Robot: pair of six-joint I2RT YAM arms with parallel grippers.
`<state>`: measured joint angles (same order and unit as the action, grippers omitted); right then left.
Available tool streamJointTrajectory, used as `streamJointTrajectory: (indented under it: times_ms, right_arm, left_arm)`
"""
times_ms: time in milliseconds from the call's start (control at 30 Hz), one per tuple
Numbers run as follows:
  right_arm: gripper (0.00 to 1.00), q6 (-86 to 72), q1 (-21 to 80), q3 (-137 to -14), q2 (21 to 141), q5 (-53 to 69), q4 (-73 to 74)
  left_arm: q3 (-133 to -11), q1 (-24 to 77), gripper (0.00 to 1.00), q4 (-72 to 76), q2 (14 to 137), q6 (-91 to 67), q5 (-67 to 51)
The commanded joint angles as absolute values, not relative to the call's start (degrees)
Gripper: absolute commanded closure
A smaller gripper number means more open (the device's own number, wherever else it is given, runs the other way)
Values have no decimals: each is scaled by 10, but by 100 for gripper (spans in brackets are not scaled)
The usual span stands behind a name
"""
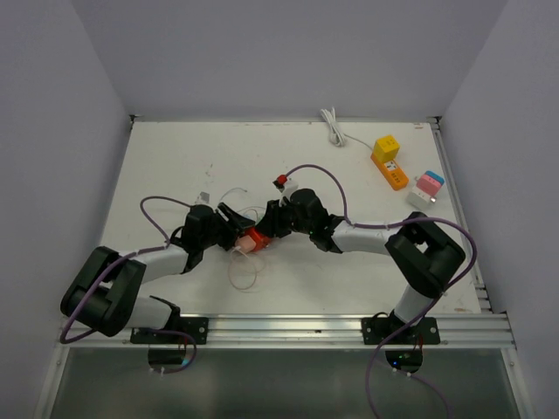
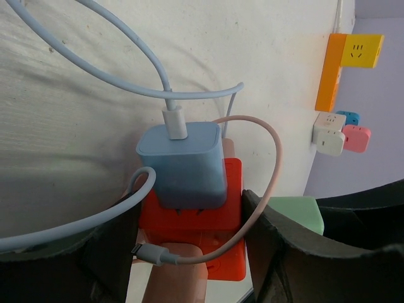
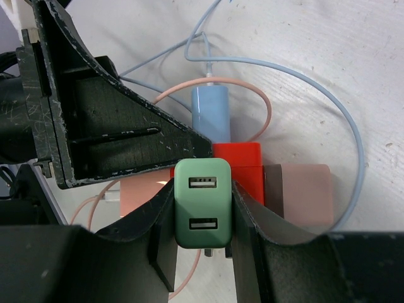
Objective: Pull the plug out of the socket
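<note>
Green USB charger (image 3: 202, 203), two-port, rounded corners, matte shell: this is the plug to be removed, at lower centre of the right wrist view, its far end seated against the red socket cube (image 3: 243, 161). Right tool (image 3: 203, 189): clamped on the charger's two flat sides, ports facing the camera. Judged handling: light, rigid, smooth moulded plastic, somewhat slippery; the flat sides are the sound place to grip, with the pull straight along the pins and no twisting. Red socket cube: glossy, hard and probably light enough to travel with the plug unless braced; it lies mid-counter (image 3: 353, 57), at the centre of the top view. Left tool (image 2: 192, 218): partly closed, one finger at each flank of the cube; whether it presses the cube cannot be told. Other fittings on the cube: blue charger (image 3: 211, 117) at upper centre with pale blue cable (image 3: 353, 126), and pink charger (image 3: 306, 192) at right. A pink cable (image 3: 268, 113) loops around them; both cables are soft and could snag or drag.
</note>
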<state>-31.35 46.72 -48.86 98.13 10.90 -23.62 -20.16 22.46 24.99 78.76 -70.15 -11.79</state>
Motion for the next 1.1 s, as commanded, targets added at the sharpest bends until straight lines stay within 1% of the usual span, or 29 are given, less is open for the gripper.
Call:
streamJointTrajectory:
  times_ms: [0,33,233,733,867,1067]
  right_arm:
    - [100,-319,476,-512,958,96,-225]
    - [100,-319,476,-513,955,93,-223]
    - [100,-327,477,-523,928,80,-209]
    - [100,-354,461,-514,858,20,-178]
    - [100,-366,447,-512,837,16,-166]
    - [100,-378,420,-521,799,2,-100]
  left_arm:
    - [-234,249,100,160,764,-650,-92]
    - [-240,250,100,130,754,-642,-67]
    - [-247,256,100,76,733,-610,-3]
    - [-242,256,100,10,728,-563,84]
    - [-255,256,100,-23,715,-548,109]
    - [-297,256,100,-76,686,-516,156]
